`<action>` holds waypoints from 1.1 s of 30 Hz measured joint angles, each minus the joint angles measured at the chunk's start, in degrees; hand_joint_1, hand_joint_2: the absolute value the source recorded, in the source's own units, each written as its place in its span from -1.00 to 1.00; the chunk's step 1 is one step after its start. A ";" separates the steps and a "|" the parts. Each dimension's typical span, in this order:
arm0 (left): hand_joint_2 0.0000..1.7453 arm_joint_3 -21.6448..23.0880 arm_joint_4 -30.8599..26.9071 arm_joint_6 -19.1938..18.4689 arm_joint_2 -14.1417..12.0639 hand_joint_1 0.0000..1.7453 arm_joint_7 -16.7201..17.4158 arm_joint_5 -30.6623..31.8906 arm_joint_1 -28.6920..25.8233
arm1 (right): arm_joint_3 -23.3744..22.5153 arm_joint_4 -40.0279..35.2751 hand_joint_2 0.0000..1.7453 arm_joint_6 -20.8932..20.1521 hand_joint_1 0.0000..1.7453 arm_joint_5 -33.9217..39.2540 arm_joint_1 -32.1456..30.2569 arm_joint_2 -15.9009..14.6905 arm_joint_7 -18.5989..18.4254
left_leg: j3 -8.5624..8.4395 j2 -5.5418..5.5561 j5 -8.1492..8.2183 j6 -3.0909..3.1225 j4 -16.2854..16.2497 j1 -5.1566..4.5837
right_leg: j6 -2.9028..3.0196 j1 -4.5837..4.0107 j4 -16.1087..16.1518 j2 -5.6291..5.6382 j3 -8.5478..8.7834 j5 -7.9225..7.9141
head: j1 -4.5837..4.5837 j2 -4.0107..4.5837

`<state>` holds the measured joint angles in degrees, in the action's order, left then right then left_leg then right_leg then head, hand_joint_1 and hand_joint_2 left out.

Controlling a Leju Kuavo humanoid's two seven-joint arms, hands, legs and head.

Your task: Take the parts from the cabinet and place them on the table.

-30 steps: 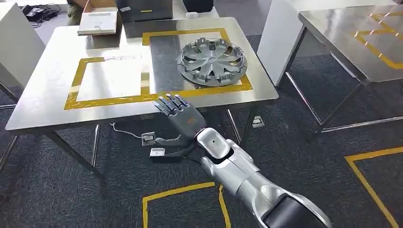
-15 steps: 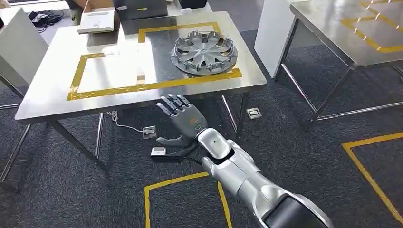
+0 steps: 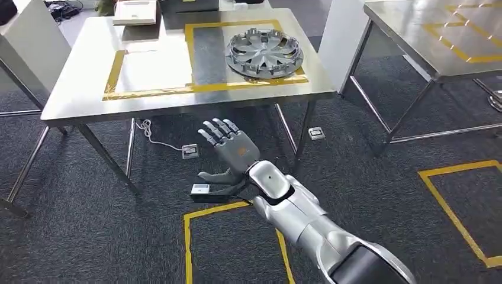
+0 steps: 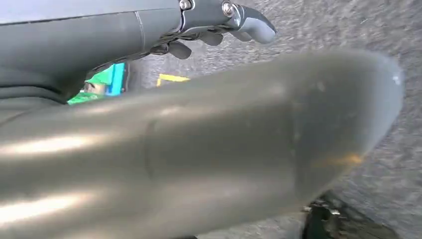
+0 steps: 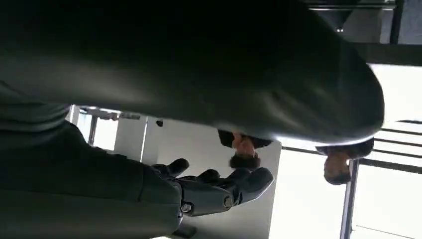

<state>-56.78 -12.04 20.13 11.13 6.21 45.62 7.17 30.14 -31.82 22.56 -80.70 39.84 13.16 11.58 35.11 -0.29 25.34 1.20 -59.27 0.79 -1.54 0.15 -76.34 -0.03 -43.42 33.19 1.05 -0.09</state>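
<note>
Below the near edge of the steel worktop (image 3: 77, 100) with its yellow tape rectangles, I am holding my right hand (image 3: 232, 148) out over the dark grey carpet, fingers (image 3: 220, 127) spread apart and gripping nothing. On that worktop, the round silver plastic hubcap (image 3: 264, 53) with many spokes is lying flat inside the right-hand taped rectangle, well apart from my hand. A flat white box (image 3: 135, 12) is sitting at the far edge. My left hand (image 4: 219, 22) is hanging over the carpet, fingers curled loosely; whether it is closed I cannot tell. A second steel table (image 3: 414, 35) is standing off to my right.
</note>
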 joint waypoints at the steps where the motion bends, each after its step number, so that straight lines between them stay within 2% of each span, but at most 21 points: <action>1: -1.00 0.00 0.00 0.00 0.00 -1.00 0.02 -0.02 -0.02 | 0.00 0.11 -1.00 -0.04 -1.00 -0.09 -0.08 -0.09 -0.13 | 1.02 -0.01 -0.59 -0.03 0.00 -0.08 | 0.22 -0.04 -0.06 0.01 1.18 -1.62 | 0.02 0.02; 3: -1.00 -0.02 0.02 0.28 0.00 -1.00 0.02 -0.55 -0.01 | 0.00 0.20 -1.00 -0.09 -1.00 -0.24 -0.03 -0.15 -0.44 | 2.64 0.00 -1.86 -0.16 0.00 -0.35 | 1.24 -0.49 5.90 0.04 6.70 -5.42 | 0.04 0.02; 4: -1.00 -0.02 0.02 0.48 0.04 -1.00 0.02 -0.53 0.02 | 0.00 0.20 -1.00 -0.09 -1.00 -0.26 0.08 -0.15 -0.52 | 3.19 0.00 -2.45 -0.23 0.00 -0.47 | 2.10 -0.81 10.66 0.08 10.51 -5.55 | 0.02 0.00; 5: 1.00 -0.04 0.04 0.55 0.31 -1.00 0.02 -0.52 0.03 | 0.00 0.17 -1.00 -0.09 -1.00 -0.26 0.23 -0.15 -0.57 | 3.45 -0.06 -2.93 -0.41 -0.02 -0.42 | 3.23 -1.15 15.87 -0.04 13.90 -2.55 | -0.02 0.00; 6: 1.00 -0.04 0.02 0.88 0.24 -1.00 0.02 -0.48 0.07 | 0.00 0.17 -1.00 -0.09 -1.00 -0.29 0.26 -0.13 -0.61 | 3.46 -0.06 -3.38 -0.83 0.07 -0.34 | 2.84 -1.21 18.36 -0.30 15.40 -1.74 | -0.06 0.02; 7: 1.00 -0.04 0.04 1.12 0.22 -1.00 0.02 -0.46 0.07 | 0.00 0.20 -1.00 -0.20 -1.00 -0.20 0.31 -0.13 -0.55 | 3.28 -0.12 -3.78 -1.28 0.30 -0.10 | 3.05 -1.56 18.69 -0.23 14.87 -1.96 | 0.19 0.02; 8: 1.00 -0.04 0.04 1.42 0.26 -1.00 -0.04 -0.37 0.11 | 0.00 0.22 1.00 -0.33 -1.00 -0.13 0.40 -0.15 -0.26 | 3.22 -0.17 -4.26 -1.67 0.62 0.16 | 3.43 -1.57 18.63 -0.20 14.73 -2.07 | 0.42 0.00; 9: 1.00 -0.04 0.09 1.53 0.33 -1.00 -0.04 -0.33 0.09 | 0.00 0.22 1.00 -0.37 -1.00 -0.04 0.41 -0.13 0.17 | 3.11 -0.15 -4.76 -2.12 1.15 0.07 | 3.96 -1.59 19.27 -0.14 14.64 -2.73 | 0.44 0.02; 10: 1.00 -0.04 0.09 1.57 0.28 -1.00 -0.04 -0.33 0.06 | 0.02 0.22 1.00 -0.39 -1.00 -0.02 0.40 -0.11 0.20 | 3.50 -0.12 -4.66 -2.31 0.72 0.18 | 3.96 -1.01 20.09 -0.36 14.83 -4.08 | 0.46 0.02; 11: 1.00 -0.09 0.09 1.42 0.28 -1.00 -0.04 -0.53 0.04 | 0.02 0.22 1.00 -0.44 -1.00 0.11 0.47 0.00 0.07 | 4.09 0.13 -2.62 -2.51 -0.41 0.04 | 4.22 -0.93 20.27 -0.29 14.55 -4.54 | 0.37 0.00; 13: 1.00 -0.09 0.13 0.39 0.17 -1.00 0.02 -1.49 -0.20 | -0.07 0.24 1.00 -0.63 -1.00 0.96 -0.01 0.02 0.02 | 6.56 0.24 3.57 -3.10 -8.25 0.29 | 4.33 -0.77 20.25 -0.35 13.58 -5.44 | 0.11 0.02; 15: 1.00 0.72 0.15 -0.37 -0.22 -1.00 0.00 -2.93 -1.05 | -0.66 0.37 1.00 -1.53 -1.00 3.31 -1.85 -0.17 -0.20 | 8.21 0.23 6.12 -3.71 -15.33 0.48 | 4.09 -0.72 20.10 -0.45 12.73 -5.99 | 0.09 0.00; 16: 1.00 1.29 0.15 -0.59 -0.46 -1.00 -0.04 -3.68 -1.59 | -0.92 0.37 1.00 -1.81 -1.00 4.52 -2.72 -0.33 -0.35 | 7.43 0.21 5.53 -3.88 -15.16 0.61 | 3.89 -0.58 19.96 -0.47 12.37 -6.12 | 0.09 0.02; 18: 1.00 2.57 0.22 -1.42 -0.96 -1.00 0.13 -5.18 -2.79 | -1.66 0.37 1.00 -2.51 -1.00 7.29 -3.81 -0.61 -0.98 | 2.35 0.15 2.33 -4.29 -8.29 0.83 | 3.50 -0.10 19.27 -0.42 11.93 -6.24 | 0.09 0.02; 19: -1.00 3.26 0.24 -1.71 -1.20 -1.00 0.24 -5.88 -3.26 | -2.14 0.37 1.00 -2.78 -1.00 8.75 -4.20 -0.77 -1.18 | -1.10 0.01 0.69 -4.63 -2.77 1.04 | 3.13 0.18 18.65 -0.39 11.55 -6.11 | 0.11 0.02; 20: -1.00 4.07 0.35 -2.19 -1.20 -1.00 0.22 -6.67 -3.60 | -2.65 0.37 1.00 -3.08 -1.00 10.17 -4.65 -1.01 -1.29 | -3.03 0.08 2.80 -4.69 -0.31 0.76 | 2.58 0.12 18.31 -0.37 10.89 -6.01 | -0.07 0.02; 21: -1.00 4.86 0.42 -2.49 -1.40 -1.00 0.22 -7.39 -4.07 | -3.13 0.37 1.00 -3.59 -1.00 11.50 -5.23 -1.25 -1.46 | -2.58 0.61 1.66 -3.58 -0.81 0.60 | 2.19 -0.07 18.07 -0.45 10.68 -5.97 | -0.28 0.02; 22: -1.00 5.89 0.42 -2.86 -1.46 -1.00 -0.02 -8.26 -4.46 | -3.60 0.37 1.00 -3.91 -1.00 12.97 -6.08 -1.40 -1.68 | -2.37 0.53 2.32 -3.16 -0.18 0.75 | 1.97 -0.29 17.69 -0.38 10.75 -6.02 | -0.22 0.02; 23: -1.00 6.75 0.39 -3.27 -1.60 -1.00 -0.04 -9.09 -4.77 | -3.94 0.37 -1.00 -4.22 -1.00 14.13 -6.81 -1.53 -1.97 | -2.30 0.63 2.28 -2.64 -0.20 0.82 | 1.82 -0.33 17.79 -0.31 10.64 -6.04 | -0.13 0.02; 29: -1.00 12.26 -0.13 -5.26 -2.47 -1.00 0.02 -13.55 -6.04 | -6.67 0.44 -1.00 -6.52 -1.00 22.37 -11.79 -3.13 -3.19 | -2.21 0.56 2.11 -1.87 -0.12 0.54 | 4.08 -0.43 18.30 -0.27 10.72 -6.58 | 0.04 0.02; 33: -1.00 16.60 -0.92 -6.62 -3.34 -1.00 0.02 -16.76 -6.87 | -8.43 0.79 -1.00 -8.09 -1.00 28.30 -15.76 -4.17 -4.04 | -2.14 0.53 2.12 -1.52 -0.16 0.28 | 3.56 -0.28 18.46 -0.26 10.69 -6.87 | 0.02 0.00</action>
<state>-40.18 -12.96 13.51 7.78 6.23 28.86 0.30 21.71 -31.04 14.47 -52.40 24.08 8.99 7.54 32.97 0.23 27.46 -0.32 -59.43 1.07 2.02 -0.12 -57.89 -0.29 -32.73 26.33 1.07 -0.09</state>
